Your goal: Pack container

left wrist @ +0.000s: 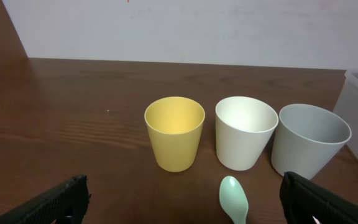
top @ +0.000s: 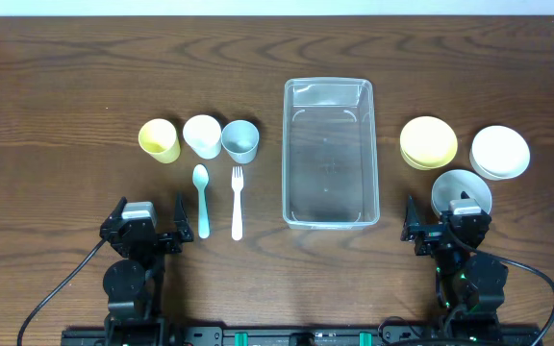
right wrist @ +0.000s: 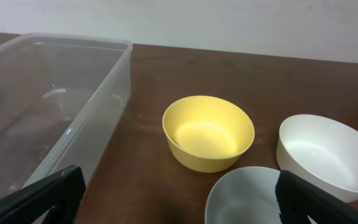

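The clear plastic container [top: 328, 154] stands empty in the middle of the table; its far right corner shows in the right wrist view [right wrist: 48, 106]. My left gripper [top: 142, 229] is open and empty at the front left, just short of a mint spoon [top: 201, 200] and a white fork [top: 237, 202]. The left wrist view shows the open left gripper [left wrist: 185, 202] and the spoon's bowl [left wrist: 234, 199]. My right gripper [top: 447, 229] is open and empty at the front right, over the near edge of a grey bowl [top: 462, 192]. The right wrist view shows the open right gripper [right wrist: 179, 199].
A yellow cup [top: 160, 139], a white cup [top: 202, 135] and a grey-blue cup [top: 240, 140] stand in a row left of the container. A yellow bowl [top: 428, 142] and a white bowl [top: 500, 152] sit to its right.
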